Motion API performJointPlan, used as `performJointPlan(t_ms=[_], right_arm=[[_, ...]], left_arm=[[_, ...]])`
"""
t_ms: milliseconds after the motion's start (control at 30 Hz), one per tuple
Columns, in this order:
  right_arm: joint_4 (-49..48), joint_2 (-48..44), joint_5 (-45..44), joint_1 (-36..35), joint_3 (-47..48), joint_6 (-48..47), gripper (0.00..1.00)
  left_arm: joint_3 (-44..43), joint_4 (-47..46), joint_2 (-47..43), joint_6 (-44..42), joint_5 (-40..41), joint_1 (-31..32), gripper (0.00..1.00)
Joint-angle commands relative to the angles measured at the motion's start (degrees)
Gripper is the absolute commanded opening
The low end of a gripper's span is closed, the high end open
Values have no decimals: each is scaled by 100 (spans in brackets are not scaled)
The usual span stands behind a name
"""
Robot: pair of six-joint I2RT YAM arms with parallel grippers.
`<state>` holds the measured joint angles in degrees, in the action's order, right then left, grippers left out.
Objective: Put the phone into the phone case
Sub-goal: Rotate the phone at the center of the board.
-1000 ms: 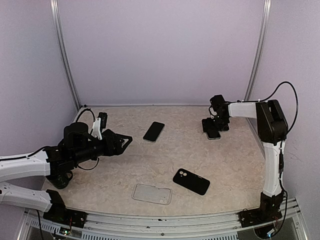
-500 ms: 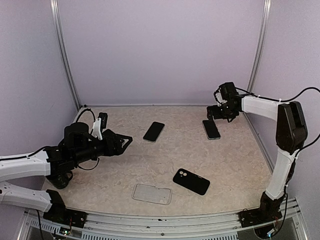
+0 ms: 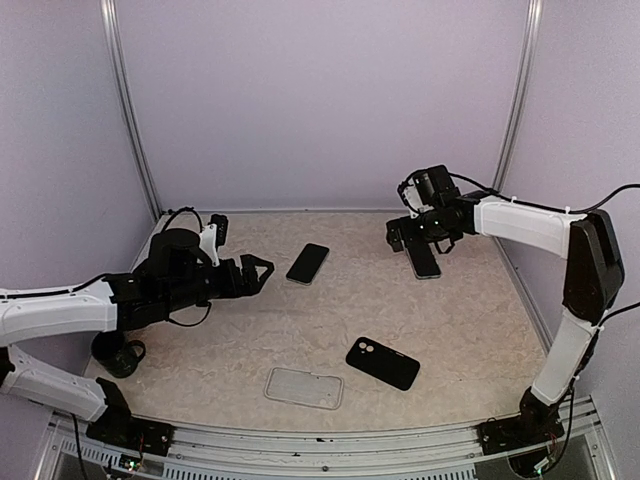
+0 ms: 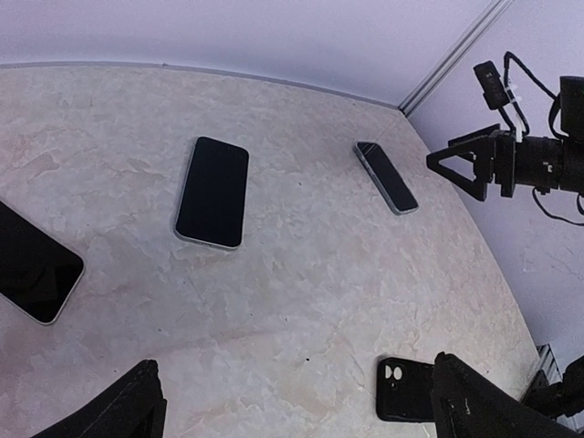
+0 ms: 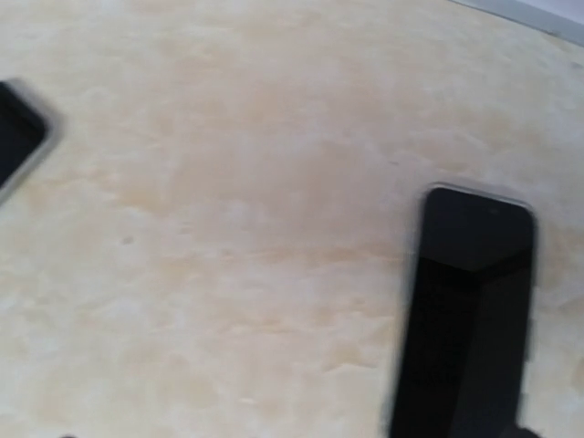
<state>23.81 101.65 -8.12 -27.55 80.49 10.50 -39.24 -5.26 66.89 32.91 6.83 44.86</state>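
Observation:
Two dark phones lie face up: one at the back middle [image 3: 308,262] [image 4: 213,192], one at the back right [image 3: 424,260] [image 4: 386,176] [image 5: 465,310]. A black phone case [image 3: 382,362] [image 4: 406,388] lies at the front right of centre, and a clear case [image 3: 304,387] lies near the front edge. My left gripper [image 3: 255,270] [image 4: 292,415] is open and empty, above the table left of the middle phone. My right gripper [image 3: 397,235] is open and empty, just left of the back-right phone; its fingers are out of the blurred right wrist view.
Another dark phone [image 4: 32,265] lies at the left edge of the left wrist view; my left arm hides it in the top view. Purple walls and metal posts [image 3: 515,100] close in the marbled table [image 3: 470,330].
My right gripper has risen and swung left of the back-right phone. My left arm has moved slightly forward and right, toward the middle phone.

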Motion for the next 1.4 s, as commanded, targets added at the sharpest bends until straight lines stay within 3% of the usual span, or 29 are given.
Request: performJointPlan(t_ms=[0,267,800,1133,1367], right_arm=[[-163,-205,-59,-246,-114,206,99],[-260,-195,1,-515,-217,405,99],[-362,-272,50,-724,-442,556,99],[-401,-305,114,-765,-552,632,100],[-436,-338,137,-769,-595,681,100]], left_arm=[[-438,177,548,83,-27,-214,99],[-1190,112,1638,247,-632,-817,99],[-3391,250,4288,-181,-1221,-1200,99],[-4373,433,5287,-273,-1322,-1340,99],[-4555,429,5753,-196,-1484,-1333,99]])
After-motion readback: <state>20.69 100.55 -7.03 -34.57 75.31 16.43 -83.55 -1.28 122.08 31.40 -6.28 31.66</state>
